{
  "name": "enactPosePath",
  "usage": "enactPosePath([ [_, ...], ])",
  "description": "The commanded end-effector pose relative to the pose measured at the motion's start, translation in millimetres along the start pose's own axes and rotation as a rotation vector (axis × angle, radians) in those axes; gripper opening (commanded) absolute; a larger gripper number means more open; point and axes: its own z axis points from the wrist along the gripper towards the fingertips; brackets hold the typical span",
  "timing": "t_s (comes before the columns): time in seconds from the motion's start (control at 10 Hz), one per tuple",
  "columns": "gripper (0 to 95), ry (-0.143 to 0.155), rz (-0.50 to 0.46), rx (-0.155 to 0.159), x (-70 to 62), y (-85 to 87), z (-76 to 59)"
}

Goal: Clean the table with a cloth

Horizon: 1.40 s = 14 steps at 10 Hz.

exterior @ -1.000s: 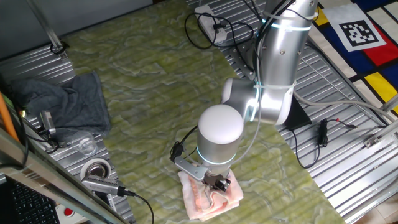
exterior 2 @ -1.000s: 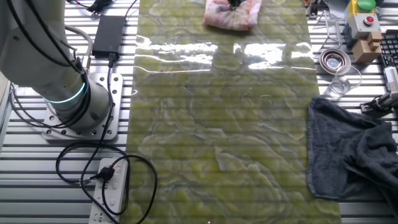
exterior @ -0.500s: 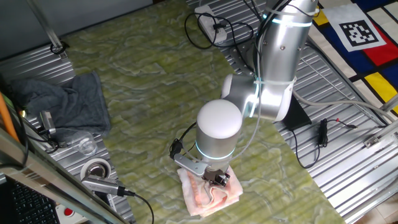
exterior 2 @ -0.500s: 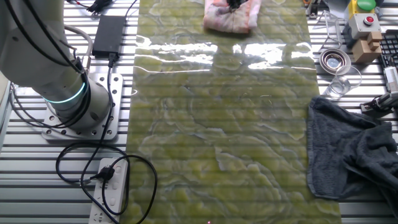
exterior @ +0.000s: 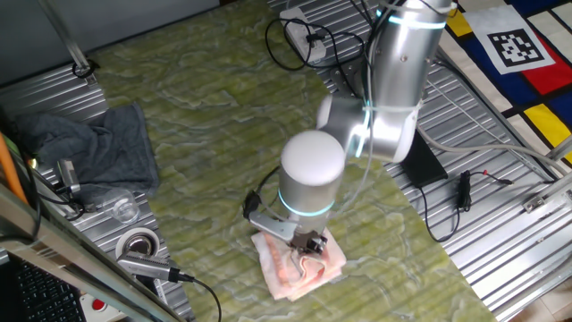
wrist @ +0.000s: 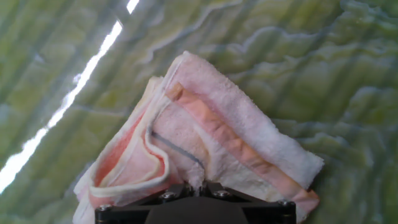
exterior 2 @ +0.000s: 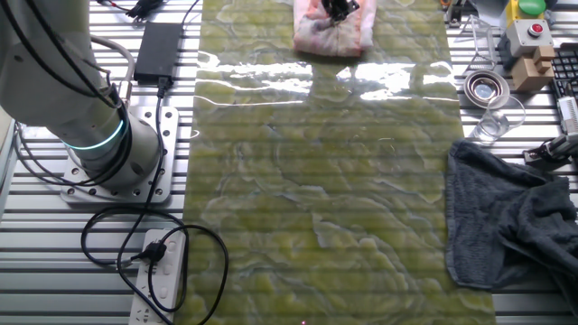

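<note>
Directly beneath end effector [exterior: 308, 246], cloth [exterior: 298, 266]

This looks like a robotics lab or test cell, not a home. The counter [exterior 2: 316, 199] is a yellow-green marbled sheet laid over ribbed aluminium panels [exterior 2: 54, 271], and a silver robot arm [exterior: 393, 89] is bolted to them at its base [exterior 2: 108, 153]. Loose cables and a power strip [exterior 2: 163, 275] lie on the metal, next to a black power brick [exterior 2: 155, 50]. A printed calibration marker [exterior: 518, 46] sits at one corner, and a box with a red button [exterior 2: 526, 32] stands by the edge.
</note>
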Motion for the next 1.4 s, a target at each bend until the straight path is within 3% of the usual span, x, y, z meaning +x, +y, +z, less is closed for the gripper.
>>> enactPosePath([
  [0.1,0.0,0.000,-0.031,0.000,10.3,-10.0,-2.6],
  [0.4,0.0,-0.003,-0.058,0.003,30.3,-23.8,-1.2],
  [0.7,0.0,0.011,-0.075,0.019,32.1,-29.1,-9.4],
  [1.1,0.0,0.013,-0.044,0.024,30.3,-30.1,-9.6],
  [1.4,0.0,0.041,0.072,0.051,30.3,-30.1,-9.6],
])
